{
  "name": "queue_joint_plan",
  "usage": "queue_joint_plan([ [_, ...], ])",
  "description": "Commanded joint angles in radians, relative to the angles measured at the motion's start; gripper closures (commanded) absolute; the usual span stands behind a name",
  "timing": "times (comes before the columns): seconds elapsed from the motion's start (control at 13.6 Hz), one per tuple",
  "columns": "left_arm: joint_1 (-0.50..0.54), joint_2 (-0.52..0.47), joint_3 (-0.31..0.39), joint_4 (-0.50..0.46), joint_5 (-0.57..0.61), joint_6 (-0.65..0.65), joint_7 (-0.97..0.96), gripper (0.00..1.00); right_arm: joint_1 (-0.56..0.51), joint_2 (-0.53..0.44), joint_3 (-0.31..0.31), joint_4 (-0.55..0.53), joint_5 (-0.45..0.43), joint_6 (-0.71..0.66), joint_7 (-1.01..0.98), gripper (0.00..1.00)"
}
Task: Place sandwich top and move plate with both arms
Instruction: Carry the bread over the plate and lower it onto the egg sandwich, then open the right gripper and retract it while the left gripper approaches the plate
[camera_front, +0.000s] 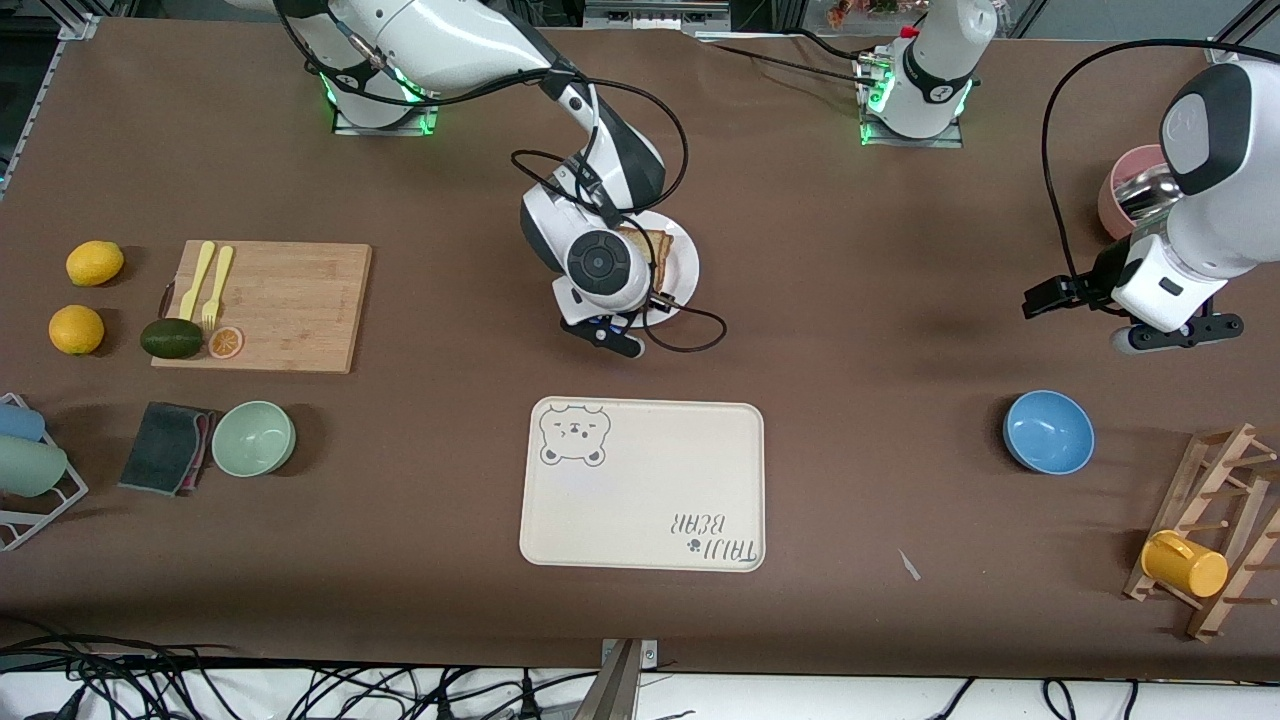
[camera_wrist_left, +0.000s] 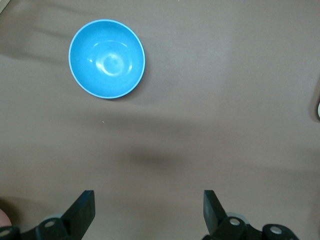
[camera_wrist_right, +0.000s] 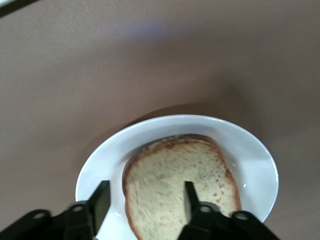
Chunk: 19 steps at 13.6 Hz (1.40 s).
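The sandwich top (camera_wrist_right: 180, 175), a tan speckled slice with a brown crust, lies on the round white plate (camera_wrist_right: 252, 155) in the middle of the table. My right gripper (camera_wrist_right: 146, 200) hangs just above them, open, with one finger over the slice and the other over the plate. In the front view the right wrist covers most of the slice (camera_front: 657, 245) and part of the plate (camera_front: 688, 268). My left gripper (camera_wrist_left: 149, 210) waits open and empty over bare table toward the left arm's end (camera_front: 1045, 298).
A cream bear tray (camera_front: 640, 490) lies nearer the front camera than the plate. A blue bowl (camera_front: 1048, 432) sits near the left gripper. A pink cup (camera_front: 1125, 190), a wooden rack (camera_front: 1215, 530), a cutting board (camera_front: 290, 310) and a green bowl (camera_front: 253, 438) stand around the edges.
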Motion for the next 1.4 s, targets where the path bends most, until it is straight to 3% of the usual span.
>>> queue_joint_plan([
  [0.0, 0.005, -0.031, -0.005, -0.031, -0.026, 0.019, 0.024, 0.04, -0.014, -0.046, -0.015, 0.019, -0.026, -0.027, 0.010, 0.00],
  [0.29, 0.007, -0.039, -0.003, -0.048, -0.124, 0.062, 0.024, 0.06, -0.028, -0.133, -0.113, 0.019, -0.069, -0.180, -0.114, 0.00],
  [0.59, -0.007, -0.037, -0.038, -0.118, -0.158, 0.137, 0.025, 0.09, -0.028, -0.216, -0.274, 0.017, -0.115, -0.257, -0.315, 0.00],
  [0.88, 0.007, -0.025, -0.040, -0.182, -0.337, 0.162, 0.183, 0.10, -0.028, -0.262, -0.447, 0.017, -0.115, -0.275, -0.603, 0.00],
  [1.03, 0.016, -0.022, -0.040, -0.192, -0.447, 0.162, 0.260, 0.10, -0.028, -0.288, -0.521, 0.017, -0.114, -0.333, -0.709, 0.00],
  [1.18, -0.002, 0.008, -0.046, -0.201, -0.465, 0.165, 0.266, 0.10, -0.028, -0.316, -0.593, 0.017, -0.106, -0.356, -0.786, 0.00],
  [1.32, -0.004, 0.039, -0.064, -0.210, -0.590, 0.198, 0.353, 0.10, -0.030, -0.331, -0.649, 0.017, -0.110, -0.379, -0.922, 0.00],
])
